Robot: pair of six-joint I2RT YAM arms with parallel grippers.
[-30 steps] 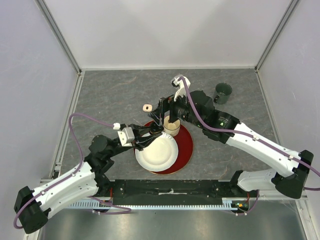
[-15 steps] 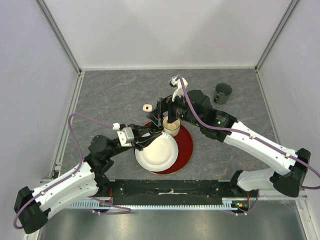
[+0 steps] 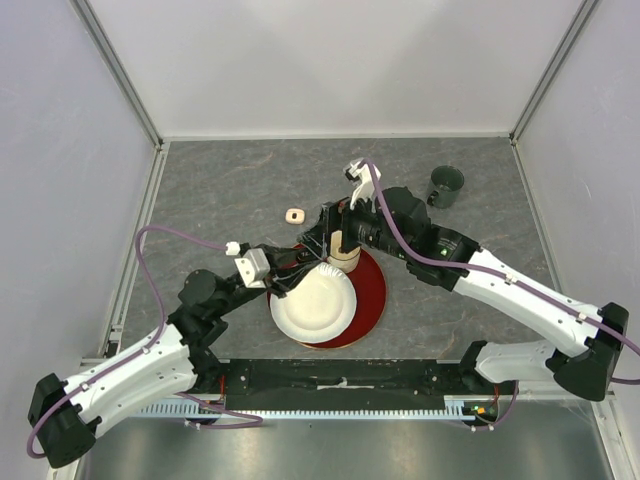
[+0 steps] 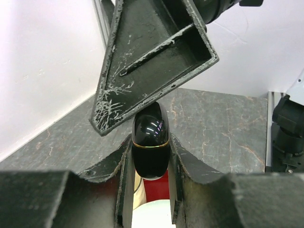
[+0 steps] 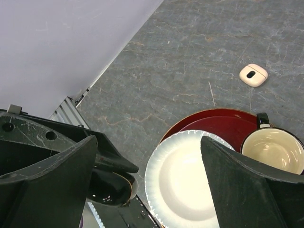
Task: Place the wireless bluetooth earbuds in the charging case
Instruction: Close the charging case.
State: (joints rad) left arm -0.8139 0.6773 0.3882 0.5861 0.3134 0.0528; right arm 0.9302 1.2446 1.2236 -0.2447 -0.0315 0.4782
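**Black case clamped in left gripper**

Black case [image 4: 151,141] is sitting lengthwise between the left gripper's [image 4: 151,148] fingers, its rounded end poking past the tips, over the white plate's [image 5: 156,167] rim. Right gripper [image 5: 148,141] is hanging wide open close above; contact cannot be told. Cup [image 5: 270,151] is standing on the red plate [image 5: 213,123]; white case [image 5: 253,74] is lying apart on the table [image 5: 199,47]

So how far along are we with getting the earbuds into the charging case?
Early. Done: the left gripper holds the black case, lid shut. In hand: the open right gripper sits close by it. Left: opening it and seating the earbuds, none of which I can see; a beige case lies untouched on the table.
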